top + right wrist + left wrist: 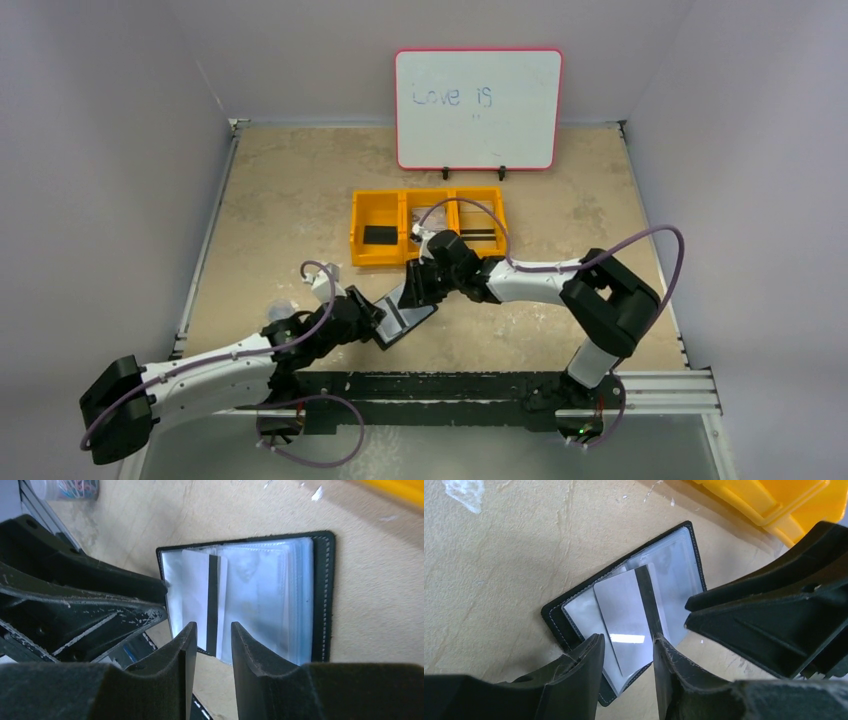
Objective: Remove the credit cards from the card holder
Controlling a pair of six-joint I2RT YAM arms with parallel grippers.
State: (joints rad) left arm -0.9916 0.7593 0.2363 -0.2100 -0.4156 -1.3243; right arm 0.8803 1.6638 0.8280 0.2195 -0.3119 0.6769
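Observation:
The black card holder [408,312] lies open on the table between both grippers, its clear pockets facing up. A pale grey credit card [621,615] with a dark stripe lies partly out of a pocket. My left gripper [628,645] is open, and its fingertips straddle the near end of that card, just above the holder [558,619]. My right gripper [213,630] is open over the holder's [322,595] edge, in line with the stripe of the card [196,597]. The right gripper's body [774,620] fills the right of the left wrist view. Whether either gripper touches the card cannot be told.
A yellow three-compartment tray [378,258] stands just behind the holder, with a small flat black rectangle [380,235] in its left compartment. A whiteboard [478,108] stands at the back. A small clear cup [70,489] stands near the left arm.

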